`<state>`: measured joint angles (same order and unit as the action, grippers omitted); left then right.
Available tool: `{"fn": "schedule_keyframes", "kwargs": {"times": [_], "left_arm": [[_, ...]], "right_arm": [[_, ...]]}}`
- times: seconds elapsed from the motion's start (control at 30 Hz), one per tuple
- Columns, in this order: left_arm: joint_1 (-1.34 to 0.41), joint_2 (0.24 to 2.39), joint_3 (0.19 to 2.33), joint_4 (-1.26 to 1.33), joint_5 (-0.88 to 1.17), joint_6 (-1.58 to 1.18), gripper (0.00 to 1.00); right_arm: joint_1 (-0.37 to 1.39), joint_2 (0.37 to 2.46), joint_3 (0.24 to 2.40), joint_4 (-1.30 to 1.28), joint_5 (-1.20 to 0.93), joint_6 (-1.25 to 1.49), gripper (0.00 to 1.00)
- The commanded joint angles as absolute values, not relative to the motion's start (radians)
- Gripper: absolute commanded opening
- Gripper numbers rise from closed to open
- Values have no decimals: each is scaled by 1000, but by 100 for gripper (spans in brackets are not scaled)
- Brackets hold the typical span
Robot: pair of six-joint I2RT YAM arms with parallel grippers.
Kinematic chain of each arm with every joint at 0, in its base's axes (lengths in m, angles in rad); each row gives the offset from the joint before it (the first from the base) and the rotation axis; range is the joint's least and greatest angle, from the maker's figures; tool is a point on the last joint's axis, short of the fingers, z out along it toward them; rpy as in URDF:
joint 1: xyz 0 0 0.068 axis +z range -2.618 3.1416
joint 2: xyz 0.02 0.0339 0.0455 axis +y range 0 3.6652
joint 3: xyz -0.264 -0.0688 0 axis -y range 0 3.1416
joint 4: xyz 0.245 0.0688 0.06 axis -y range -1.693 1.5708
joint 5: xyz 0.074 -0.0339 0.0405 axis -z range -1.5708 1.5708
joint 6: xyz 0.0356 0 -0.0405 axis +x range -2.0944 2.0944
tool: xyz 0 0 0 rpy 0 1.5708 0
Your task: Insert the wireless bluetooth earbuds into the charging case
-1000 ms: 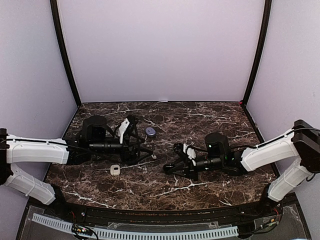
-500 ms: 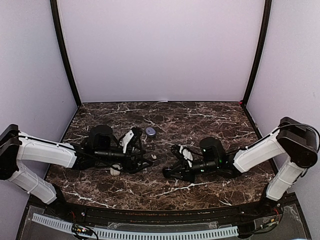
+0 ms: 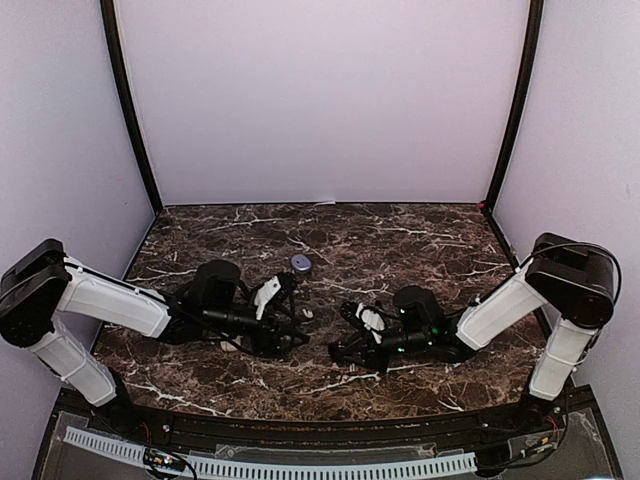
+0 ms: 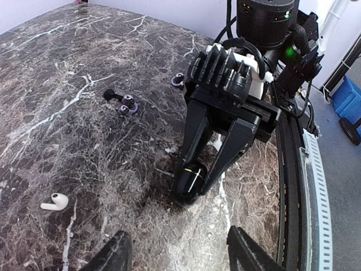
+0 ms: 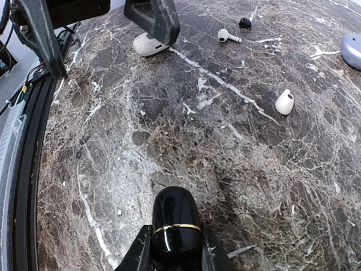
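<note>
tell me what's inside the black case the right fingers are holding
Nothing inside shows. The black case is shut along its gold band and pinched between the right fingers, so whether it holds anything cannot be told.

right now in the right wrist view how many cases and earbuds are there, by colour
black case: 1
white case: 1
lavender case: 1
white earbuds: 2
black earbud: 1
total: 6
</note>
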<state>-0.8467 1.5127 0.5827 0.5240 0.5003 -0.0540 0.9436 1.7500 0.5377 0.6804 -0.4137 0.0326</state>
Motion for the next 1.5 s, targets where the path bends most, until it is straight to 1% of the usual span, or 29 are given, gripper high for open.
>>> {"fn": "schedule_keyframes", "kwargs": {"times": [0.0, 0.13, 0.33, 0.63, 0.7, 0.87, 0.97, 1.13, 1.3, 1.47], "left_arm": [[-878, 1564, 622, 502, 484, 32, 66], [-919, 1608, 653, 482, 450, 81, 66], [-946, 1666, 655, 528, 437, 108, 66], [-946, 1719, 655, 597, 442, 116, 75], [-946, 1729, 662, 600, 451, 119, 76], [-946, 1743, 673, 598, 466, 139, 76], [-946, 1751, 683, 590, 476, 154, 72], [-946, 1781, 716, 577, 511, 175, 60], [-946, 1794, 727, 594, 551, 189, 57], [-946, 1810, 750, 576, 595, 197, 49]], "right_arm": [[942, 1776, 531, 735, -395, -4, 18], [942, 1791, 533, 741, -399, -6, 18], [942, 1802, 506, 776, -422, -26, 20], [942, 1795, 474, 806, -454, -65, 25], [942, 1796, 469, 815, -456, -66, 27], [942, 1798, 462, 823, -458, -70, 27], [942, 1798, 462, 826, -467, -73, 25], [942, 1796, 462, 828, -478, -79, 23], [943, 1792, 459, 830, -479, -85, 23], [943, 1789, 458, 831, -483, -89, 23]]}}
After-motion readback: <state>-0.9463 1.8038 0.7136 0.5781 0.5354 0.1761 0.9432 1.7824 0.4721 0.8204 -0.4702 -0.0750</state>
